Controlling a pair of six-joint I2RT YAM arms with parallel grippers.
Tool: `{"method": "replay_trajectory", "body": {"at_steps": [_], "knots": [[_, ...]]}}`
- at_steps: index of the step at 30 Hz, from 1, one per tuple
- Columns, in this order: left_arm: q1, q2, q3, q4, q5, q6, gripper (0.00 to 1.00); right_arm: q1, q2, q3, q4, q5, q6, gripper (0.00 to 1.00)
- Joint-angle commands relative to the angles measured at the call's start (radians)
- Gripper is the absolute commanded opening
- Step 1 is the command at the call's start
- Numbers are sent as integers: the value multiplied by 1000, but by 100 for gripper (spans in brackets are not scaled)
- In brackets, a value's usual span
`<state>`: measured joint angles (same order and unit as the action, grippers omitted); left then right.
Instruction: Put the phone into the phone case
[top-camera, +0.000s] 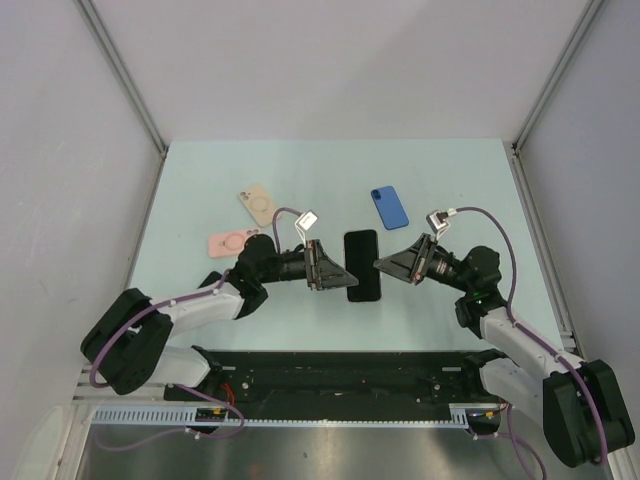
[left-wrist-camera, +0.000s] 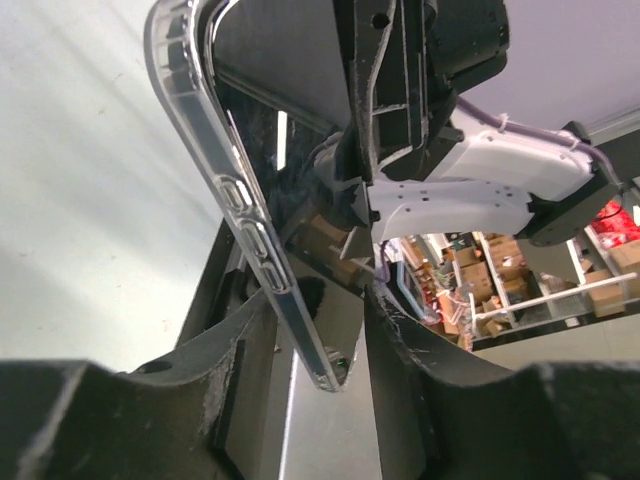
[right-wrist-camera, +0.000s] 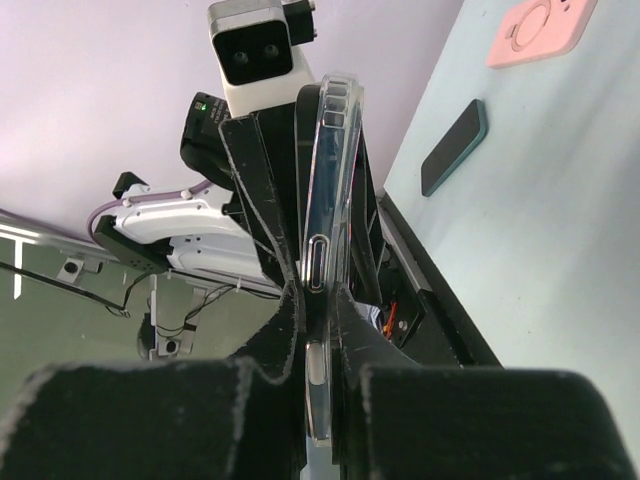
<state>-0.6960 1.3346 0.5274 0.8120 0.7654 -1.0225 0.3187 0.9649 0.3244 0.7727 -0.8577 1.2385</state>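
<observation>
- Midway between the two arms, near the middle of the bench (top-camera: 450, 180), the phone (top-camera: 362, 265) shows its dark face to the overhead camera, long side running away from the arm bases.
- Around its rim sits the clear phone case (left-wrist-camera: 250, 230). Both wrist views catch the case edge-on, with button bumps along one side and a slot cut-out on another. How fully the phone is seated in it cannot be told.
- From the phone's right side, the right claw (right-wrist-camera: 318, 300) is clamped onto the case's edge, both fingers pressed against the clear plastic with no gap showing.
- From the opposite side, the left claw (top-camera: 345, 274) reaches in with its fingers on either side of the case's lower corner. They are partly closed, but whether they actually press on it I cannot tell.
- Each claw points at the other, with the phone bridging the space between them.
- Whether the phone rests on the bench or is lifted off it, the overhead view does not settle.
- Further back and to the right, a blue phone (top-camera: 389, 207) lies flat, well apart from the claws.
- Back left lies a beige case (top-camera: 258, 203), and nearer the left arm a pink case (top-camera: 232, 242), both with a ring mark facing up.
- Seen from the right wrist, a dark flat slab with a teal edge (right-wrist-camera: 455, 148) lies on the bench near the pink case.
</observation>
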Motion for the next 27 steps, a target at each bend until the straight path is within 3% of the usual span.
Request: {"method": "replay_trajectory", "body": {"at_steps": [1, 4, 9, 15, 16, 17, 19, 23, 27], "knots": [[-7, -5, -7, 116, 22, -28, 49, 14, 3, 10, 123, 6, 33, 0], [-7, 5, -1, 130, 26, -39, 51, 14, 15, 10, 177, 9, 70, 0], [-11, 35, -4, 235, 44, -106, 43, 28, 40, 8, 191, 8, 72, 1], [-13, 66, -18, 315, 45, -151, 18, 39, 47, 2, 160, -3, 35, 5], [-11, 66, -20, 325, 43, -157, 9, 39, 49, 2, 151, -10, 20, 7], [-11, 66, -21, 329, 40, -160, 6, 40, 49, 2, 136, -17, 10, 10], [-11, 46, -24, 308, 26, -153, 0, 39, 44, -1, 113, -41, -10, 26], [-13, -27, -9, 141, -37, -65, 0, 42, 2, -18, 17, -60, -80, 58], [-11, -89, 28, 13, -81, -2, 0, 56, -69, -28, -84, -70, -157, 63]]}}
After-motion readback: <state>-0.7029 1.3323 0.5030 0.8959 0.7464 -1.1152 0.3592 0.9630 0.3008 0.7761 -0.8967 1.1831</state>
